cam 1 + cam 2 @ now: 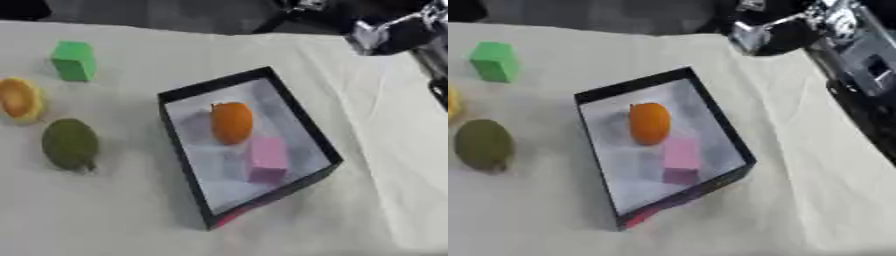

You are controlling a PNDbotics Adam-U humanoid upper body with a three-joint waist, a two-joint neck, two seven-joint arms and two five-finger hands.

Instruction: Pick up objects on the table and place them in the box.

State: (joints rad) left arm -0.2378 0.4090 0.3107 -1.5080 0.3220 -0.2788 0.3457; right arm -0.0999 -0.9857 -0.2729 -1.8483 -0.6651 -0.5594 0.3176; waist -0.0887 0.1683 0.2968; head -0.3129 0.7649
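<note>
A black box (210, 84) with a pale floor stands in the middle of the table, turned askew. Inside it lie an orange fruit (232, 122) and, nearer the front, a pink block (266, 159). To the left, on the cloth, sit a green block (73, 61), a yellow-orange fruit (19, 100) at the view's edge and a dark green fruit (70, 144). My right hand (776, 35) hangs black and silver at the upper right, above the table's far edge and apart from the box. It is blurred. My left hand does not show.
A cream cloth (376, 150) covers the table, with bare room to the right of the box and in front of it. The table's far edge (175, 29) runs along the top, with dark floor beyond.
</note>
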